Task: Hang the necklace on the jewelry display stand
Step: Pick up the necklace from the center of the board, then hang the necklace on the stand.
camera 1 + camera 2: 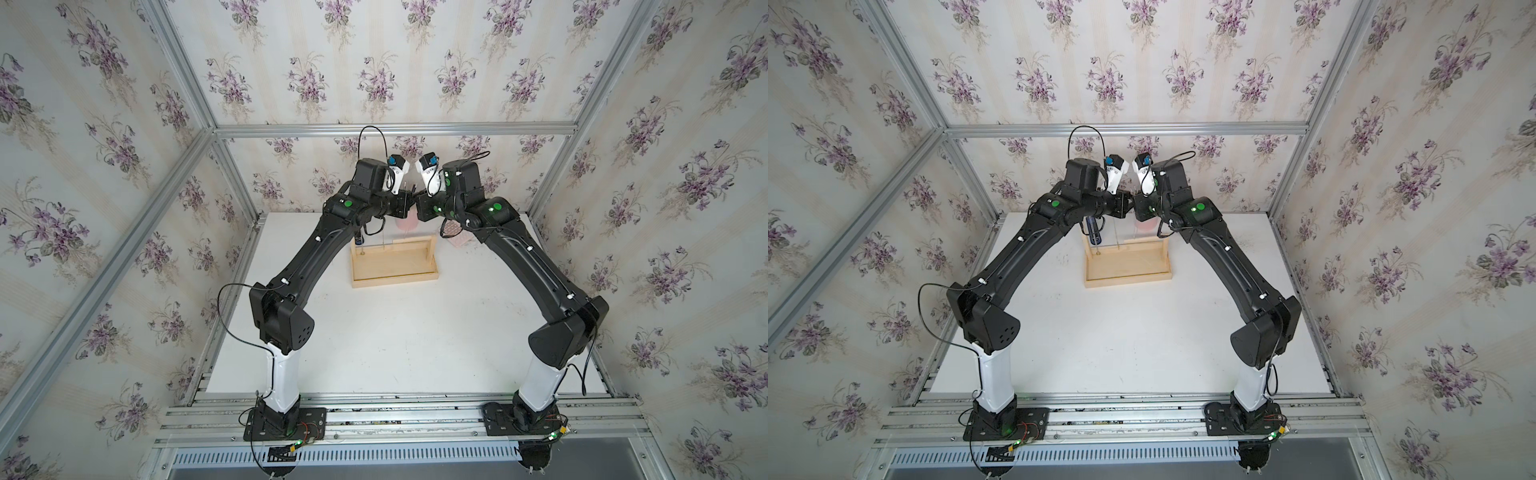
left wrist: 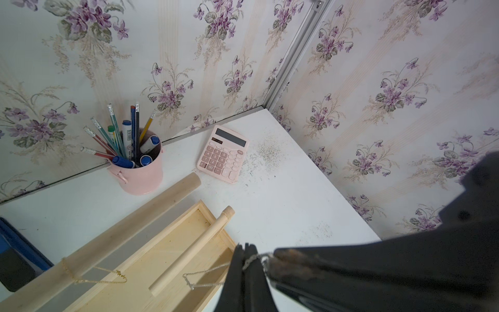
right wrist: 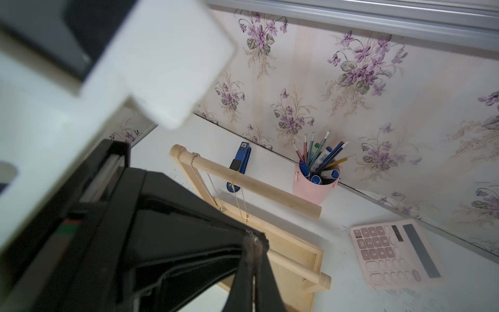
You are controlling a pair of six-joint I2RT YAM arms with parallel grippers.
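L gripper fully pinched on the silver necklace; R gripper also clamped tight on same chain, both sets of tips meeting or nearly so. Chain droops from them in a loop over the jewelry display stand, by its lower bar; can't tell if it rests on it. Stand sits far-centre on white table in both top views. Gold chain hangs on top bar. Pink pen cup just beyond stand, calculator far right

Black jointed arms, white lower links, green dots, looping cables
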